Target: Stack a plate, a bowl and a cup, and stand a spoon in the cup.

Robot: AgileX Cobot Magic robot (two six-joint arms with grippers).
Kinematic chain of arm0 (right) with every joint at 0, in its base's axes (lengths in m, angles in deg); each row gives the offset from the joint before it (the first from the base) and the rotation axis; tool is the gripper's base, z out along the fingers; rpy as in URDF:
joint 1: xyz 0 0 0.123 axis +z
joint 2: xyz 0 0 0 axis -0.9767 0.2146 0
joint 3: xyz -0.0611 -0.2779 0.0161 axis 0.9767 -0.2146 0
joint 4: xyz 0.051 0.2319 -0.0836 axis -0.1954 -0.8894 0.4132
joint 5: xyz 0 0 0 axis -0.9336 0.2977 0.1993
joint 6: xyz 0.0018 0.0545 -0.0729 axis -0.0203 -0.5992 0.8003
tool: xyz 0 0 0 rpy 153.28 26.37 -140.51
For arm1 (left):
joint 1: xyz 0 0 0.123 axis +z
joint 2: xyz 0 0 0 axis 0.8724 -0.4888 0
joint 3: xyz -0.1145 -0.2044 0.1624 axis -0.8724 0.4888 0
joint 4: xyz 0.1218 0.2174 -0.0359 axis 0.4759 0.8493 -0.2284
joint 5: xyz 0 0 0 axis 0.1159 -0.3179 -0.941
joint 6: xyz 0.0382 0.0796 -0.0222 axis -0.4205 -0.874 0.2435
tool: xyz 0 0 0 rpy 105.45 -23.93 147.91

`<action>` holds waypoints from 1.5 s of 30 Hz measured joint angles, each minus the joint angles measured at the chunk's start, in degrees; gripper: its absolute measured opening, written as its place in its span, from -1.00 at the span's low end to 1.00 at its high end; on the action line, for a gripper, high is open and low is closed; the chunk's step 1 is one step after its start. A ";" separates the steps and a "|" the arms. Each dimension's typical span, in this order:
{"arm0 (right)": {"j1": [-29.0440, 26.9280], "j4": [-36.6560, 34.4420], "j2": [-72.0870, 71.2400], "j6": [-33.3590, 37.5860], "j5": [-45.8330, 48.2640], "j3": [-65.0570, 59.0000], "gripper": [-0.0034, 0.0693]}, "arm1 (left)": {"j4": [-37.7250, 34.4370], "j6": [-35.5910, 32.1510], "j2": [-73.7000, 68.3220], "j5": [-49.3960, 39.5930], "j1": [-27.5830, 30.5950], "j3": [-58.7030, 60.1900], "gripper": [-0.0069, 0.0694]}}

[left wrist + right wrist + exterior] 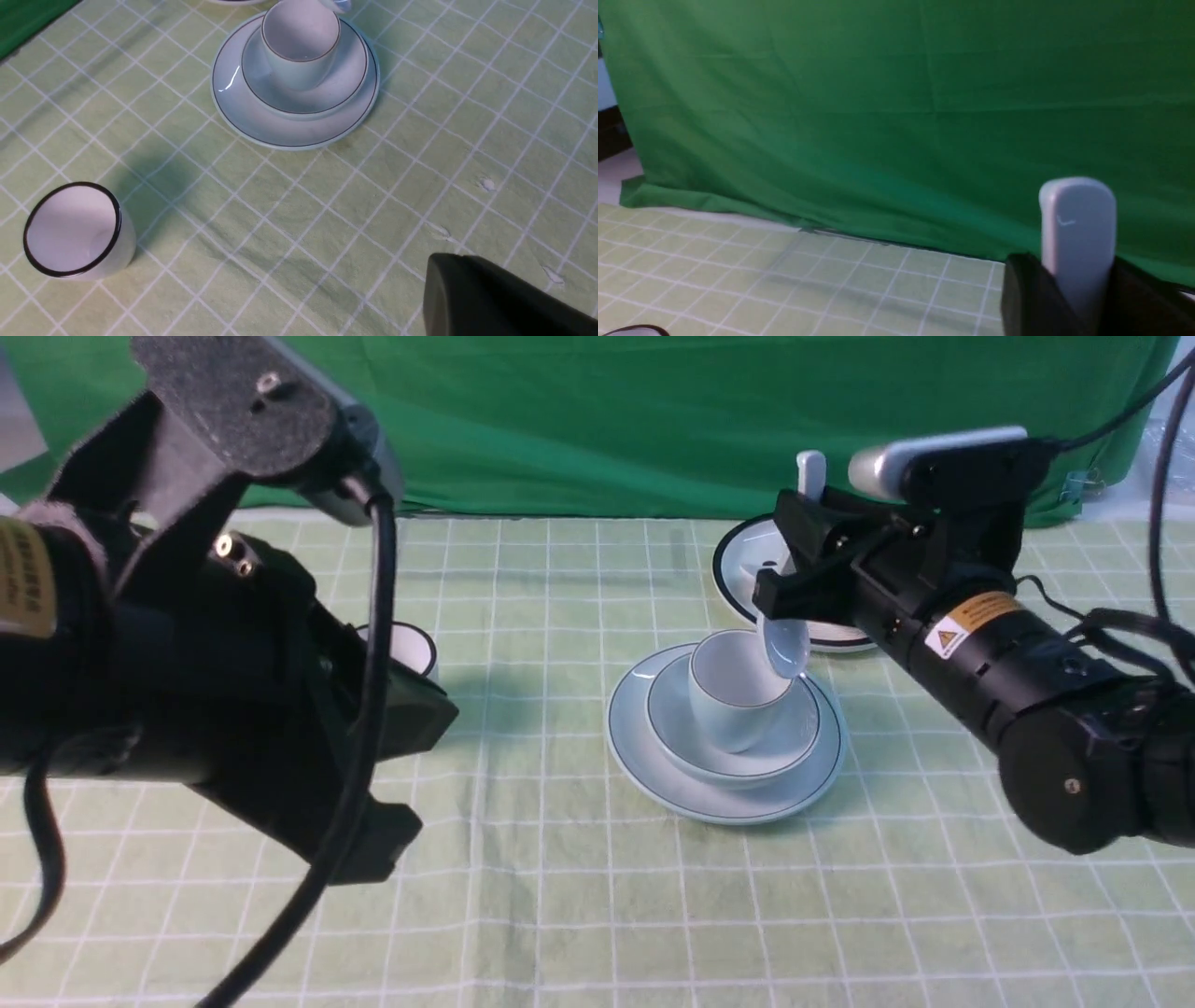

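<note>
The pale blue plate [644, 761] lies mid-table. The shallow bowl [803, 733] sits on it and the small cup [728, 705] stands in the bowl. The stack also shows in the left wrist view: plate [243, 116], bowl [345, 79], cup [299, 51]. My right gripper [794, 574] is shut on the white spoon [787, 646]. It holds the spoon upright, handle up, with its oval end at the cup's far right rim. The handle [1078, 224] rises between the fingers of the right gripper [1078, 298]. My left gripper [420, 737] hangs left of the stack, shut and empty; it also shows in its wrist view [460, 263].
A black-rimmed white cup [406, 649] stands at the left behind my left arm, also in the left wrist view [74, 231]. A black-rimmed white plate [742, 569] lies behind the stack, partly hidden by my right gripper. A green backdrop [597, 420] closes off the table's far edge.
</note>
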 joint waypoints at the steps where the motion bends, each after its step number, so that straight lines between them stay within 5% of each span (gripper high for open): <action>1: 0.00 0.74 2.00 -0.06 -0.95 1.07 -0.42 | 0.00 0.00 0.00 0.46 0.00 0.00 -0.80; 15: -0.35 3.17 16.01 1.10 -4.45 6.44 -0.41 | -0.06 0.16 0.00 0.98 0.00 0.00 -0.80; 21: -0.35 3.09 16.59 1.11 -4.78 6.28 0.05 | -0.36 0.16 0.25 1.39 0.00 0.00 -0.80; 28: -0.03 3.09 4.47 1.46 -3.08 -0.42 0.23 | 0.10 0.24 11.75 7.72 0.00 4.10 -0.80; 32: 1.18 3.21 -10.79 1.46 6.51 -6.55 0.23 | 0.37 0.18 26.29 18.82 0.00 15.78 -0.80; 35: 2.23 3.29 -19.52 1.51 15.65 -9.99 0.19 | 0.49 0.18 33.10 25.98 0.00 23.70 -0.80; 45: 4.49 3.36 -48.95 -1.27 52.35 -22.05 -0.72 | 0.53 -0.01 47.71 61.18 0.00 56.88 -0.80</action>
